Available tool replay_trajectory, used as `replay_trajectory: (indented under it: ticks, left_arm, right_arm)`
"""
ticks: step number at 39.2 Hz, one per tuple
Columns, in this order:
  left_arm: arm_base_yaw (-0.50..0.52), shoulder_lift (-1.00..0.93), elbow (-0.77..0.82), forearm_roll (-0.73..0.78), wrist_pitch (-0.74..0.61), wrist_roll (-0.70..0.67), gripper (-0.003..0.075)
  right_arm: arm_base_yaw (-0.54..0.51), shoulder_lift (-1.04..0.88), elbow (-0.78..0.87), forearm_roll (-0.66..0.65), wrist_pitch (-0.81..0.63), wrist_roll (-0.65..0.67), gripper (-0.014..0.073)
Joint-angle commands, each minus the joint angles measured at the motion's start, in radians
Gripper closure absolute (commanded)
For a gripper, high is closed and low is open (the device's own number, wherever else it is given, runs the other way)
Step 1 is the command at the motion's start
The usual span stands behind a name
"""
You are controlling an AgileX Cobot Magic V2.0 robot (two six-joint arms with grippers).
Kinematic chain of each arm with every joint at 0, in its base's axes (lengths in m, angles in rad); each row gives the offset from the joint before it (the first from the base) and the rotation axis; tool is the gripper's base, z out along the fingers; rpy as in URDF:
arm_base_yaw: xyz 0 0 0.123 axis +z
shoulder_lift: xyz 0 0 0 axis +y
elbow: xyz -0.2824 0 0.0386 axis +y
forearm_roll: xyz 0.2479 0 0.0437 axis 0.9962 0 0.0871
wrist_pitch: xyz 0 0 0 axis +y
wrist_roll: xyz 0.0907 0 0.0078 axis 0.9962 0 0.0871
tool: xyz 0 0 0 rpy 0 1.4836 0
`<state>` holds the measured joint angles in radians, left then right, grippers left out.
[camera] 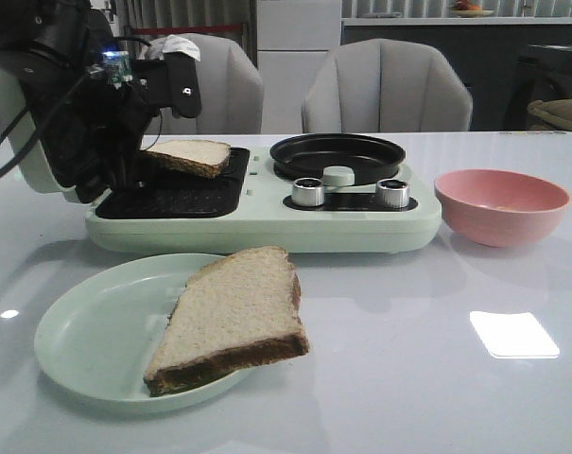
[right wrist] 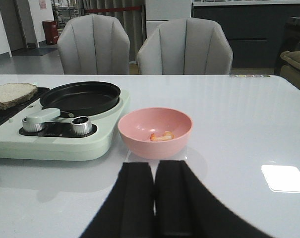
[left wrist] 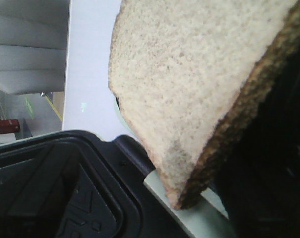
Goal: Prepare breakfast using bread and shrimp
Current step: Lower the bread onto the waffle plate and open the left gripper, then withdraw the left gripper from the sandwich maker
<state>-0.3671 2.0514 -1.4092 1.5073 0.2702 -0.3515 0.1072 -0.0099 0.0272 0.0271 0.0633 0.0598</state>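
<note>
Over the grill plate at the maker's left end, I have just let go of one slice with the left gripper; it rests nearly flat on the ribbed surface, crust toward me. From the left wrist camera that slice fills the picture with the black plate below it. The second slice lies on the green plate at 6 o'clock from the maker, overhanging the rim. One shrimp sits in the pink bowl at 3 o'clock; the pan holds nothing I can see. By my reckoning we are early on: one slice just put down, the second slice and the shrimp untouched. My left arm reaches in from 9 o'clock, wrist tipped down. The right gripper hangs well above the table just short of the bowl, fingers pressed together, carrying nothing.
</note>
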Motion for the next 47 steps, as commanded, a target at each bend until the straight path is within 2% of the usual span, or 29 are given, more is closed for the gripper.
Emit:
replay_trajectory:
  ticks: [1, 13, 24, 30, 35, 42, 47]
  left_arm:
    - [-0.015, -0.086, 0.016, -0.028, -0.020, -0.013, 0.0081]
    - [-0.028, -0.136, 0.050, -0.083, -0.080, -0.013, 0.0081]
    - [-0.071, -0.202, 0.050, -0.134, -0.028, -0.013, 0.0081]
    - [-0.103, -0.294, 0.050, -0.263, -0.009, -0.015, 0.0081]
    - [-0.128, -0.372, 0.050, -0.403, 0.060, -0.015, 0.0081]
    - [-0.135, -0.485, 0.061, -0.499, 0.169, -0.134, 0.0081]
    - [-0.135, -0.580, 0.096, -0.603, 0.183, -0.136, 0.0081]
  right_arm:
    - [-0.003, -0.022, -0.018, -0.007, -0.074, -0.004, 0.0430]
    - [-0.003, -0.022, -0.018, -0.007, -0.074, -0.004, 0.0430]
    - [-0.003, -0.022, -0.018, -0.007, -0.074, -0.004, 0.0430]
    - [-0.003, -0.022, -0.018, -0.007, -0.074, -0.004, 0.0430]
    - [-0.003, -0.022, -0.018, -0.007, -0.074, -0.004, 0.0430]
    - [-0.003, -0.022, -0.018, -0.007, -0.074, -0.004, 0.0430]
    - [-0.003, -0.022, -0.018, -0.007, -0.074, -0.004, 0.0430]
